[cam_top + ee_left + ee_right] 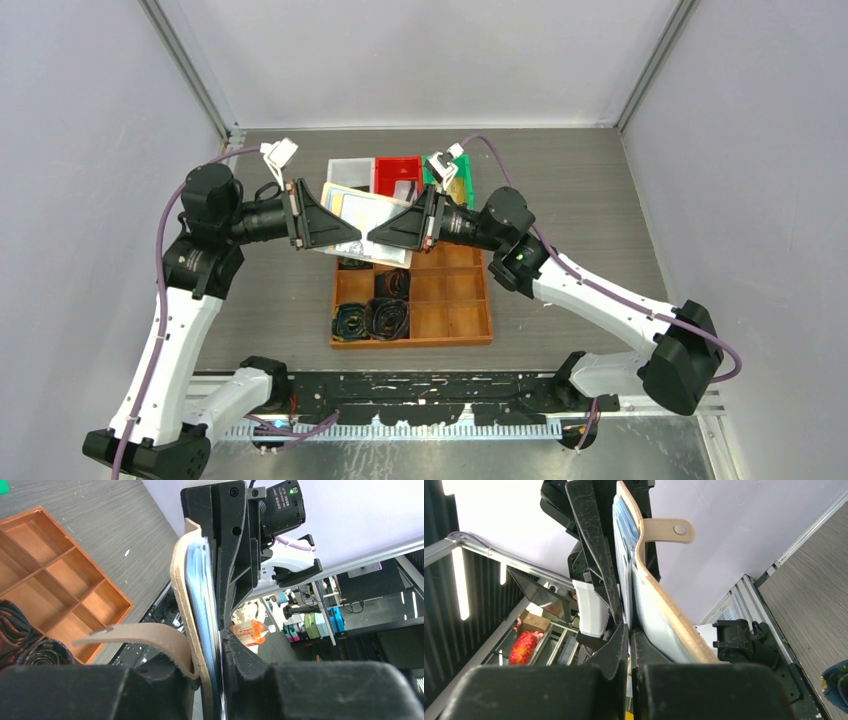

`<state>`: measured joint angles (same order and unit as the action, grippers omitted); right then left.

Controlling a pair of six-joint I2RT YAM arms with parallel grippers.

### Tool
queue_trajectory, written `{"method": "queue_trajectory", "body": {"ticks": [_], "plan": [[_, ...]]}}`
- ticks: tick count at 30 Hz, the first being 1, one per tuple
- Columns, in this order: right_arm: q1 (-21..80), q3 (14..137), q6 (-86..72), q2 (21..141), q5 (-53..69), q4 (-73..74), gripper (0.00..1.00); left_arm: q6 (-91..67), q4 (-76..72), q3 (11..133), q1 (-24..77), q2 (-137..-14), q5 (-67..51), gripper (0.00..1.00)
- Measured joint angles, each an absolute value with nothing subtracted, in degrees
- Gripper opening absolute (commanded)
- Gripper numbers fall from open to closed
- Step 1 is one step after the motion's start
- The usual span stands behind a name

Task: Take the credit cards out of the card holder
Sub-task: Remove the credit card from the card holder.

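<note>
The tan card holder [370, 210] hangs in the air above the wooden tray, between my two grippers. My left gripper [353, 243] is partly open around its near edge; in the left wrist view [212, 680] the tan cover [181, 580] and pale blue pockets sit between the fingers, and the strap tab [130, 635] curls out to the left. My right gripper [377, 238] meets it from the right. In the right wrist view [629, 650] its jaws pinch a thin pale edge inside the holder [659, 605]. I cannot tell whether that edge is a card or a pocket leaf. No loose credit card shows.
A wooden divided tray [450, 300] lies under the holder, with dark coiled belts [375, 318] in its left compartments. White [350, 170], red [398, 172] and green [462, 188] bins stand behind it. The tray [60, 575] also shows in the left wrist view.
</note>
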<state>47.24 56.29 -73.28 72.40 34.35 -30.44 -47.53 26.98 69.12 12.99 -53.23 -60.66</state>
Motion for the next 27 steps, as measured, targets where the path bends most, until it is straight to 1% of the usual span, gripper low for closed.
{"method": "queue_trajectory", "body": {"ticks": [4, 6, 13, 16, 23, 25, 27], "plan": [[47.4, 54.9, -73.6, 71.8, 33.4, -32.2, 0.03, -47.8, 27.1, 68.9, 13.0, -53.2, -60.9, 0.39], [47.4, 54.0, -73.6, 71.2, 32.7, -32.5, 0.03, -48.0, 27.0, 68.9, 12.9, -53.2, -61.1, 0.40], [47.5, 51.5, -73.6, 69.6, 31.4, -32.7, 0.03, -50.9, 25.3, 67.3, 12.4, -53.0, -61.8, 0.25], [47.5, 51.1, -73.3, 68.9, 31.1, -32.6, 0.03, -52.1, 24.7, 66.8, 12.1, -52.9, -62.2, 0.23], [47.5, 49.4, -72.1, 65.7, 30.6, -32.0, 0.03, -54.0, 22.6, 66.8, 11.7, -52.3, -63.1, 0.22], [47.5, 48.9, -71.9, 64.9, 30.5, -31.7, 0.03, -54.3, 22.4, 66.7, 11.6, -52.1, -63.1, 0.19], [47.5, 48.8, -71.7, 64.6, 30.4, -31.6, 0.03, -55.0, 22.0, 66.6, 11.6, -52.1, -63.2, 0.13]]}}
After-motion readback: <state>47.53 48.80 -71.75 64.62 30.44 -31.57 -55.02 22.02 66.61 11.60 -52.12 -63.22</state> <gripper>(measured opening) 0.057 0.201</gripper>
